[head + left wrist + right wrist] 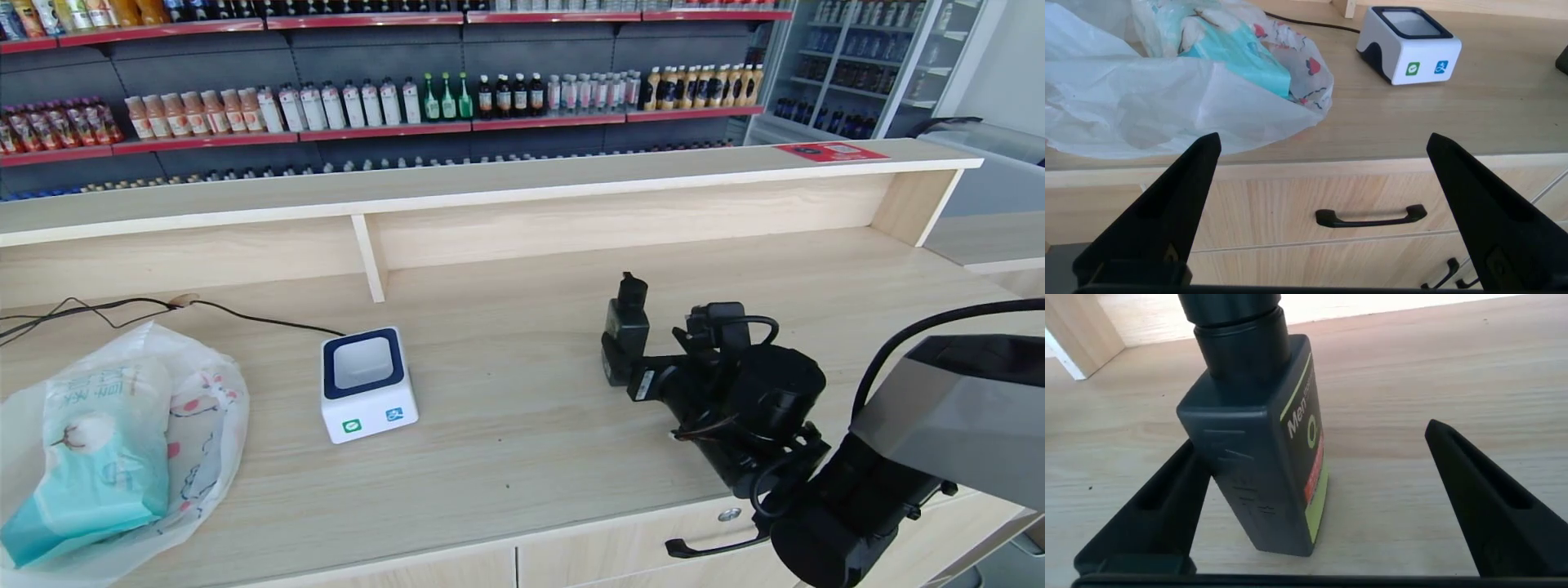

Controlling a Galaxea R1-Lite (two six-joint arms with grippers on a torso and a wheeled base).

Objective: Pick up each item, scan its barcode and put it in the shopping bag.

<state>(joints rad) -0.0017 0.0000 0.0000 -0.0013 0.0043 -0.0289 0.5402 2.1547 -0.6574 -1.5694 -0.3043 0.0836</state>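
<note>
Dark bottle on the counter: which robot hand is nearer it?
Right. The right hand is open with the dark bottle between its fingers; the left hand is off the counter's front edge, near the shopping bag.

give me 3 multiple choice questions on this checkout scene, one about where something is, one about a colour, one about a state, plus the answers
1. Where does the scanner sit on the counter?
A) between the shopping bag and the bottle
B) inside the shopping bag
C) hanging over the counter's edge

2. What colour is the bottle's body?
A) white
B) dark grey
C) red

3. How is the right gripper?
A) shut on the bottle and lifted
B) open, one finger on either side of the upright bottle
C) shut on the scanner

Answers:
1 A, as the head view shows the bag to the scanner's left and the bottle to its right.
2 B, as the right wrist view shows a dark grey body.
3 B, as the fingers stand wide apart and the bottle stands on the counter.
</note>
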